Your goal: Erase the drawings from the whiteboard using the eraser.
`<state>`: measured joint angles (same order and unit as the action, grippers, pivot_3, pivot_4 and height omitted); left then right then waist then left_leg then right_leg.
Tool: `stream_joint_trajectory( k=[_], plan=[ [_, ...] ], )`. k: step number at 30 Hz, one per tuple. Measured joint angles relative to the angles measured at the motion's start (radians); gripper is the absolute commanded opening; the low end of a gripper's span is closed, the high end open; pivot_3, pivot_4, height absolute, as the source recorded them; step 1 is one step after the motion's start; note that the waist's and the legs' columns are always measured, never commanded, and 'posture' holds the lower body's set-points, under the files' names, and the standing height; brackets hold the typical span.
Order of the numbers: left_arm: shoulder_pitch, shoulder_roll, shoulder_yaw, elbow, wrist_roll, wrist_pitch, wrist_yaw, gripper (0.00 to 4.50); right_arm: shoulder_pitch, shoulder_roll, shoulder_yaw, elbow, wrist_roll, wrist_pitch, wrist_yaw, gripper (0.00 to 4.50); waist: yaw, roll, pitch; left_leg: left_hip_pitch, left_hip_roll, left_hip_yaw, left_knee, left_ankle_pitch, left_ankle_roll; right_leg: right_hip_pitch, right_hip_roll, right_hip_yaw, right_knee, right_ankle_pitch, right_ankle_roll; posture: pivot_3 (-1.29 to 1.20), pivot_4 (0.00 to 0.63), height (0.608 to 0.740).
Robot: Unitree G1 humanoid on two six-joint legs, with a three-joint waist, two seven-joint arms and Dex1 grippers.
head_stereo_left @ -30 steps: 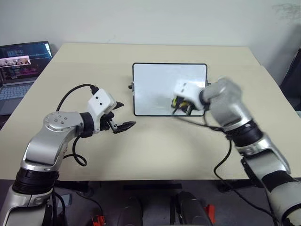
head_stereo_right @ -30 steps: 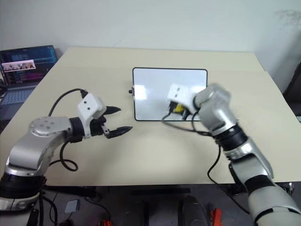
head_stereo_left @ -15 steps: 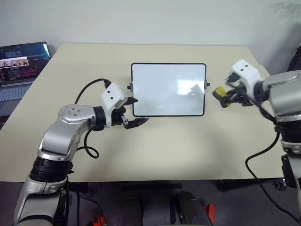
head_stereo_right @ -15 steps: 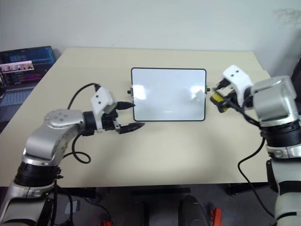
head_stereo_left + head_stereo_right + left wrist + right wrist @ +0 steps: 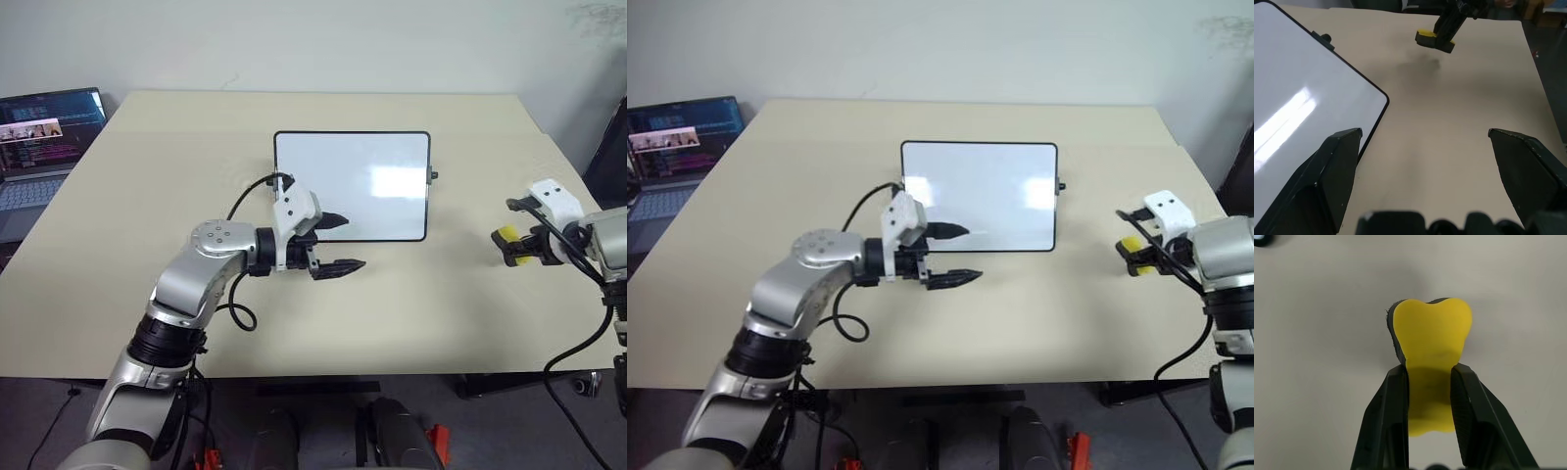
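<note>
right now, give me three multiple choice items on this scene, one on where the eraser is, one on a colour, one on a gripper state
1. Where is the eraser?
A. lying on the whiteboard
B. held above the table to the right of the whiteboard
C. beside the laptop

2. What colour is the whiteboard's frame?
A. black
B. red
C. blue

3. How does the left gripper stand?
A. shut on the eraser
B. shut on a marker
C. open, holding nothing

Answers:
1. B, the right gripper pinches the eraser over bare table, clear of the board's right edge.
2. A, a thin black line runs round the white surface.
3. C, its two black fingers are spread wide near the board's front edge with only table between them.
</note>
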<state>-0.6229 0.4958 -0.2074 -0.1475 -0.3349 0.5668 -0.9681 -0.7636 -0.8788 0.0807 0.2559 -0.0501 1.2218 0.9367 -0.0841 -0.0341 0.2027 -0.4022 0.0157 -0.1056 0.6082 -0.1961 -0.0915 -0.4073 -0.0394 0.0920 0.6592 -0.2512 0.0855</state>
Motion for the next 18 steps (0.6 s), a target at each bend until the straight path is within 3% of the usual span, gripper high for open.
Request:
stream_joint_trajectory(
  k=[12,13,15,18],
  plan=[
    [-0.001,-0.032,-0.026,0.022,0.020,-0.011,-0.002,4.50,-0.070,-0.004,0.041,0.192,0.003,-0.063,-0.067,0.83,0.000,0.000,0.000,0.000,0.000,0.000,0.000,0.000,0.000,0.000,0.000,0.001,0.000,0.000,0.000,0.00,0.150,0.740],
    [-0.001,-0.032,-0.026,0.022,0.020,-0.011,-0.001,4.50,-0.075,-0.003,0.041,0.198,0.003,-0.066,-0.067,1.54,0.000,0.000,0.000,0.000,0.000,0.001,0.000,0.000,0.000,0.000,0.000,0.001,0.000,0.000,0.000,0.00,0.150,0.740],
    [0.000,-0.031,-0.026,0.022,0.021,-0.011,-0.001,4.50,-0.086,0.000,0.041,0.215,0.005,-0.074,-0.070,2.06,0.000,0.000,0.000,0.000,0.000,0.000,0.000,0.000,0.000,0.000,0.000,0.001,0.000,0.000,0.000,0.00,0.150,0.740],
    [0.000,-0.028,-0.026,0.022,0.022,-0.011,-0.002,4.50,-0.093,0.011,0.049,0.241,0.013,-0.078,-0.070,3.16,0.000,0.000,0.000,0.000,0.000,0.000,0.000,0.000,0.000,0.001,0.000,0.001,0.000,0.000,0.000,0.00,0.150,0.740]
  ],
)
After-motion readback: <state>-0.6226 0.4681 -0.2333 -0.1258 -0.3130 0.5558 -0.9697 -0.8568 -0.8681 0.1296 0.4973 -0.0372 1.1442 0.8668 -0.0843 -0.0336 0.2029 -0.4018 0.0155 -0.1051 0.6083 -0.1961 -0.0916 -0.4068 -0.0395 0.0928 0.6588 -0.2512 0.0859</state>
